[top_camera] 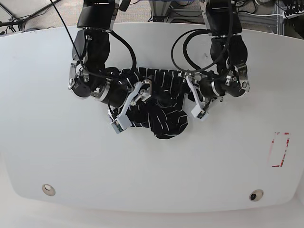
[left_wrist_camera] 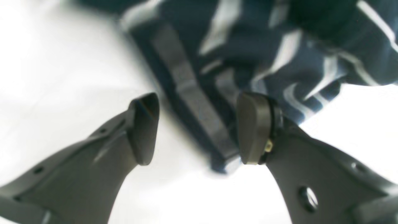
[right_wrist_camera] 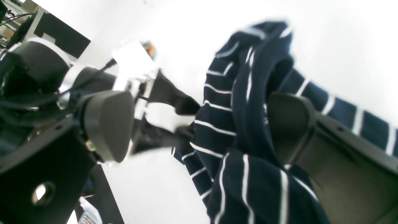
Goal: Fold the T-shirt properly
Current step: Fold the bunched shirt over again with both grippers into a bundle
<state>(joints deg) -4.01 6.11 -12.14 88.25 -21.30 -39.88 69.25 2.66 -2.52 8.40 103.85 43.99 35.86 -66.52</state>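
The T-shirt [top_camera: 164,118], dark navy with thin white stripes, lies bunched in a heap at the table's middle between both arms. In the left wrist view my left gripper [left_wrist_camera: 199,130] stands open, and a folded hem of the T-shirt [left_wrist_camera: 279,62] runs between its fingers, close to the right pad [left_wrist_camera: 253,127]. My right gripper [right_wrist_camera: 199,124] is wide open. A raised fold of the T-shirt [right_wrist_camera: 233,124] leans against its right finger [right_wrist_camera: 289,124], while the left finger [right_wrist_camera: 108,124] stands apart from the cloth. In the base view both grippers [top_camera: 142,91] [top_camera: 186,92] reach into the heap from opposite sides.
The white table [top_camera: 57,156] spreads around the heap. A red-outlined rectangle [top_camera: 280,149] is marked near its right edge. Two round fittings [top_camera: 47,190] [top_camera: 256,195] sit near the front edge. Black cables loop over both arms at the back.
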